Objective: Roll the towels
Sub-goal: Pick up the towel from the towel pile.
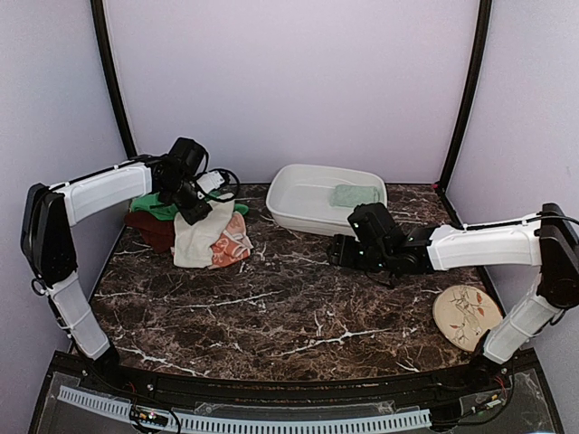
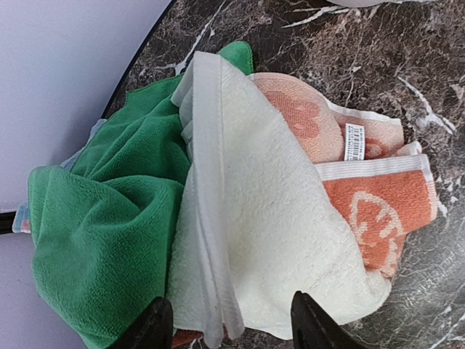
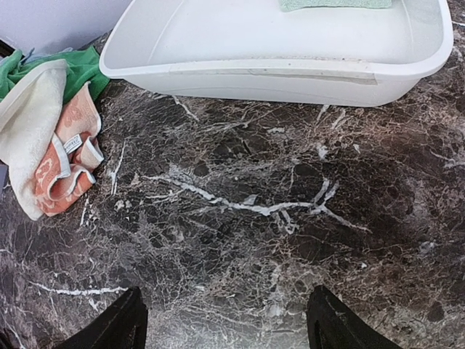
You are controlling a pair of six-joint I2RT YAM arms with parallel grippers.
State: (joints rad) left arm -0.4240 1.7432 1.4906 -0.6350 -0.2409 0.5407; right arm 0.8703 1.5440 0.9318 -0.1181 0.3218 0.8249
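While one sage-green towel (image 1: pixel 355 194) is lying inside the basin (image 1: pixel 308 221), the cream towel (image 2: pixel 276 240), green towel (image 2: pixel 109 240) and orange towel (image 2: pixel 378 211) are sitting heaped, unrolled, left of it; both arms' jaws are hanging open, gripping nothing.

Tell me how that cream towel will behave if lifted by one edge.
Probably floppy: the cream towel drapes in soft folds over the green towel and orange towel. Its fuzzy surface likely grips well, and lifting may drag those neighbours along.
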